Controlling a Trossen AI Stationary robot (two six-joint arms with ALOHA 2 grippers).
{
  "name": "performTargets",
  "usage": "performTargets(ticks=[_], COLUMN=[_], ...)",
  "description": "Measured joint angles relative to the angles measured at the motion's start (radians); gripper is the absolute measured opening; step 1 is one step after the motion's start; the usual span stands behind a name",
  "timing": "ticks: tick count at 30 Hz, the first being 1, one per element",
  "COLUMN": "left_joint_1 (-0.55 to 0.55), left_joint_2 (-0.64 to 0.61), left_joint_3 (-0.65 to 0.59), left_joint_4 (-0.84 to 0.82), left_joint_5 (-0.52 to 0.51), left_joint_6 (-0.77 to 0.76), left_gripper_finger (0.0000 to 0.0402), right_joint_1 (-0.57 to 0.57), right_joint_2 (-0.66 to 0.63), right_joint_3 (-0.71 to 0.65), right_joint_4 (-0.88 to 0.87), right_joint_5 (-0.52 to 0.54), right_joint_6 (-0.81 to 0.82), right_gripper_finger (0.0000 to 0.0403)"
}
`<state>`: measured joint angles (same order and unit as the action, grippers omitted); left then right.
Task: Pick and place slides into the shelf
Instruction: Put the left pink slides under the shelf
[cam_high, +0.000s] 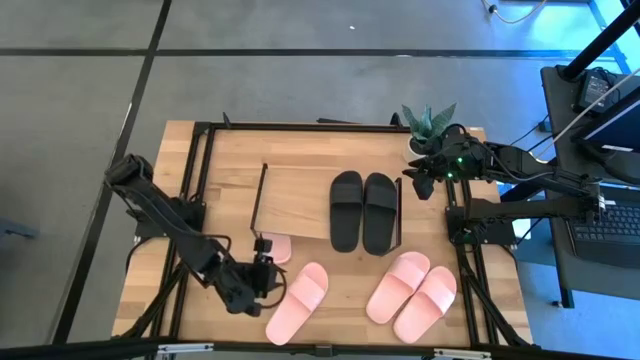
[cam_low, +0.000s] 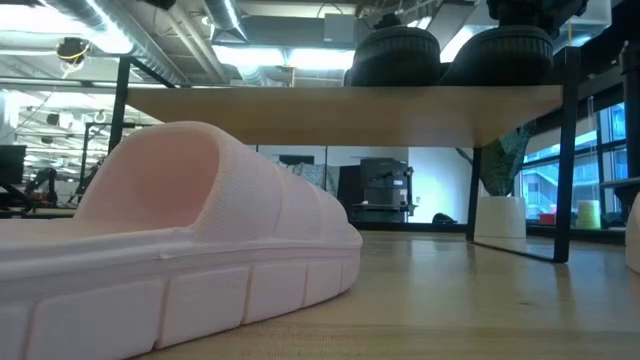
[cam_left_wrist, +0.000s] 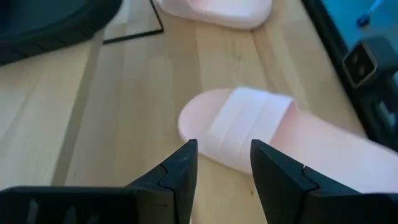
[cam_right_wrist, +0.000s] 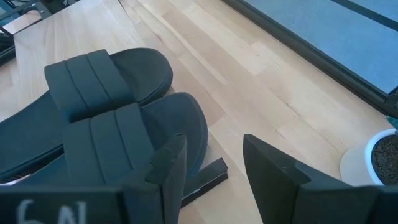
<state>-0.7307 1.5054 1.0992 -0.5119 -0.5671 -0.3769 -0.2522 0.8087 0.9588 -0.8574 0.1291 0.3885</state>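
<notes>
The shelf (cam_high: 298, 198) stands mid-table, with two black slides (cam_high: 363, 212) lying side by side on its top board (cam_low: 350, 100). One pink slide (cam_high: 275, 247) lies on the table, partly under the board's near left corner. A second pink slide (cam_high: 298, 302) lies sole-down near the front edge. A pink pair (cam_high: 412, 293) lies to its right. My left gripper (cam_left_wrist: 224, 149) hovers open just left of the single pink slide (cam_left_wrist: 249, 130), holding nothing. My right gripper (cam_right_wrist: 214, 146) hangs open above the shelf's right end, beside the black slides (cam_right_wrist: 106, 118).
A potted plant (cam_high: 428, 128) stands at the table's far right corner, behind my right gripper (cam_high: 418, 185). The shelf's thin black wire legs (cam_low: 565, 150) stand on the tabletop. Bare wood lies left of the shelf and under most of its board.
</notes>
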Motion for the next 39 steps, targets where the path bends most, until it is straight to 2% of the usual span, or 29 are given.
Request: performTargets(ticks=[5, 11, 19, 26, 31, 39], left_joint_1=[0.020, 0.046, 0.058, 0.035, 0.021, 0.022], left_joint_2=[0.027, 0.064, 0.183, 0.197, 0.211, 0.298], left_joint_3=[0.000, 0.000, -0.001, -0.002, -0.001, -0.001], left_joint_4=[0.047, 0.111, 0.193, 0.277, 0.277, 0.298], left_joint_5=[0.011, 0.085, 0.119, 0.218, 0.167, 0.124], left_joint_6=[0.084, 0.303, 0.408, 0.413, 0.408, 0.379], left_gripper_finger=[0.0140, 0.0140, 0.0140, 0.0140, 0.0140, 0.0140], right_joint_1=[0.000, 0.000, 0.000, 0.000, 0.000, 0.000], right_joint_2=[0.000, 0.000, 0.000, 0.001, 0.001, 0.001], right_joint_3=[0.000, 0.000, 0.000, 0.000, 0.000, 0.000], right_joint_4=[0.001, 0.001, 0.001, 0.000, 0.000, -0.001], right_joint_5=[0.000, 0.000, 0.000, 0.000, 0.000, 0.000], right_joint_6=[0.001, 0.020, 0.030, 0.083, 0.087, 0.104], right_gripper_finger=[0.0159, 0.0159, 0.0159, 0.0159, 0.0159, 0.0159])
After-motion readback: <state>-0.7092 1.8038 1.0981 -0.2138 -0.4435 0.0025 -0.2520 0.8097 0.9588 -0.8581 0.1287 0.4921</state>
